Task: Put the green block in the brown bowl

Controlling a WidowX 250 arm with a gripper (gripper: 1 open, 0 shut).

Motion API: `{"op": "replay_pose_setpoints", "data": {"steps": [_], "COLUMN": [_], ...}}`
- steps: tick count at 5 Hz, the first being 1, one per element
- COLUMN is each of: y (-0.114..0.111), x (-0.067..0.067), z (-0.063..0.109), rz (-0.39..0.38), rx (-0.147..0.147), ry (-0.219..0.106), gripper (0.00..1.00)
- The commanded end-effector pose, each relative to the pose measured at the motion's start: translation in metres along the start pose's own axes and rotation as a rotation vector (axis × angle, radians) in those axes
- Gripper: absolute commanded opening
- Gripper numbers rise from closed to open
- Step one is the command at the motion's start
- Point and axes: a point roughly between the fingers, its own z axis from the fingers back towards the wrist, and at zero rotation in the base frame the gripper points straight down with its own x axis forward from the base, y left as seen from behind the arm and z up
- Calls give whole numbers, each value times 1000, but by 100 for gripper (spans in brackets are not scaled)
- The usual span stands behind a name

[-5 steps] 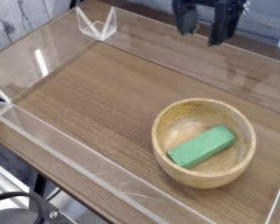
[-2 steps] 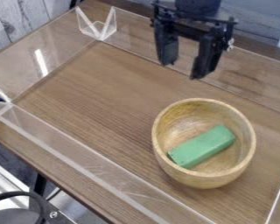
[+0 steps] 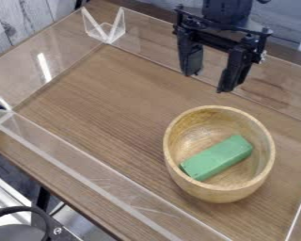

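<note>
Block (image 3: 217,159) lying inside bowl (image 3: 177,143), task apparently complete; pincer (image 3: 206,77) open above the rim's far side, best lifted straight away without nudging bowl or block.

Only 1 view, so no shared area w/ any other. Cam sits above the bench (image 3: 97,104), looking steeply down at an angle; fairly close, bench fills most of the pic. Bench's left edge runs slantwise thru view, near bottom-left; far edge crosses near top.
</note>
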Motion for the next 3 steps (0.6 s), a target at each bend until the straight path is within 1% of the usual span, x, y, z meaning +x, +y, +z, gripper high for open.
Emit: {"op": "replay_pose_setpoints", "data": {"steps": [1,2,3], "y": [3,6,0], "x": [3,4,2], "z": [13,11,16], "rz": [19,44,23], "rx": [-14,-32,-38], "ry": [-69,-77,-56], "gripper": [100,100,100]}}
